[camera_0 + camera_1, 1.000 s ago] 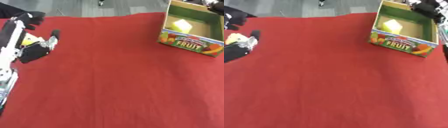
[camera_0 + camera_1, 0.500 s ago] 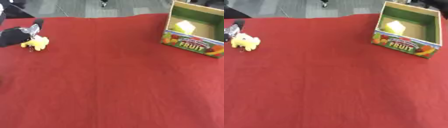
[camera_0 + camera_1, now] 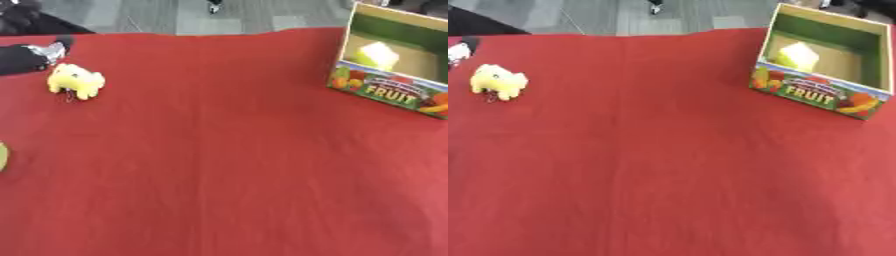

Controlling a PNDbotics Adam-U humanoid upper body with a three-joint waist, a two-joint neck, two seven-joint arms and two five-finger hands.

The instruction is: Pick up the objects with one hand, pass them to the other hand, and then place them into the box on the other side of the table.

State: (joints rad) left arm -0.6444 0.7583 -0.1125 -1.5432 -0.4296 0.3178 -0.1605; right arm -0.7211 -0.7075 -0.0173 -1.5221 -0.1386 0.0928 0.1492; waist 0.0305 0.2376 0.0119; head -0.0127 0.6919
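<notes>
Only the left hand (image 3: pixel 35 54) shows, reaching in from the left edge near the table's far left corner; whether its fingers are spread or curled cannot be told, since just a dark sleeve-like part with a silver tip is visible. It holds nothing. The right hand shows in neither view.

Just beside that tip, apart from it, a small yellow plush toy (image 3: pixel 76 81) stands on the red tablecloth (image 3: pixel 227 165), close to the left edge and not far from the back edge. A sliver of another yellow thing (image 3: pixel 3 156) peeks in at the left border, lower down.

At the far right, a cardboard box (image 3: pixel 824 95) with a fruit picture and the word FRUIT on its front wall sits near the back edge, turned at an angle. Its top is open, and a pale yellow block (image 3: pixel 795 56) lies inside against the left wall.

Between toy and box the cloth lies bare across the whole middle and front.
</notes>
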